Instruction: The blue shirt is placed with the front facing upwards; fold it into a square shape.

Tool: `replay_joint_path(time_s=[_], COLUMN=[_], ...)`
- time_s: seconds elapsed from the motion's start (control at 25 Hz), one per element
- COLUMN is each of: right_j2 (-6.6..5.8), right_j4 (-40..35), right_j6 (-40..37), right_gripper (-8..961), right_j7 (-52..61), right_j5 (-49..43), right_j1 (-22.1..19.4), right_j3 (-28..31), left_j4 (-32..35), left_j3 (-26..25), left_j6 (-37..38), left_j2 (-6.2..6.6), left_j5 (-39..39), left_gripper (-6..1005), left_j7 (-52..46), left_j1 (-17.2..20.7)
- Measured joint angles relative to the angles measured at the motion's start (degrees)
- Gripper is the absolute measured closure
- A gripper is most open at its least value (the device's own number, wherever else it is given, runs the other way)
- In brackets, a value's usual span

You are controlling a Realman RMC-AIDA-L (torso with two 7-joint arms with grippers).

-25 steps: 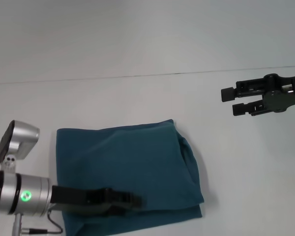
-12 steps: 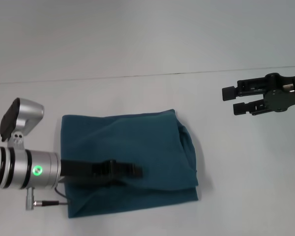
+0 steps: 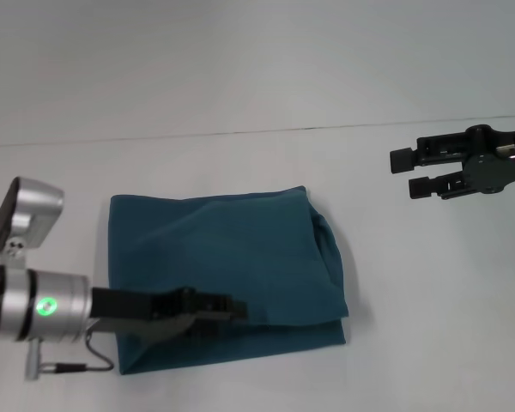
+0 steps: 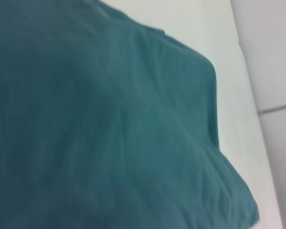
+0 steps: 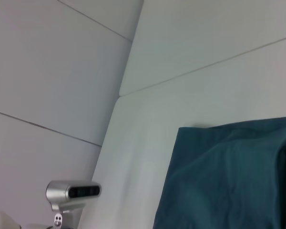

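lying folded into a rough square on the white desk (image 3: 240,94), the dark teal-blue cotton shirt (image 3: 232,257) shows only plain fabric. the left gripper (image 3: 219,309) sits low over its near edge; i cannot tell whether its fingers pinch cloth. the right gripper (image 3: 409,172) hangs well apart to the right, fingers spread, holding nothing.

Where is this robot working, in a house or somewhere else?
Probably a robot test lab, not a house: a bare white table, just one folded blue shirt, and two black grippers, left and right.
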Motion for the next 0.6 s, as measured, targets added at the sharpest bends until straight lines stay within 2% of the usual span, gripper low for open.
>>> replay_joint_path(time_s=[0.08,0.12,0.32,0.48,0.6], right_j2=[-0.01,-0.01,0.33,1.66,2.95], right_j4=[0.0,0.0,0.0,0.0,0.0], right_j6=[-0.1,-0.2,-0.6,-3.2,-5.9], right_gripper=[69,69,69,69,69], right_j7=[0.0,0.0,-1.9,-9.3,-17.9], right_j5=[0.0,0.0,0.0,0.0,-0.1], right_j1=[0.2,0.2,0.4,0.7,0.8], right_j3=[0.1,0.1,0.0,-0.3,-1.6], left_j4=[0.4,2.4,9.8,12.5,12.8], left_j3=[-0.6,-1.6,-5.0,-10.8,-14.2], left_j6=[2.0,6.7,18.0,25.5,27.5], left_j2=[0.17,0.21,-0.20,0.37,0.84], left_j5=[0.0,0.0,-0.3,-0.3,0.0], left_gripper=[309,309,309,309,309], left_j7=[0.0,0.0,2.3,10.7,19.7], left_j1=[0.7,2.2,6.6,8.8,10.0])
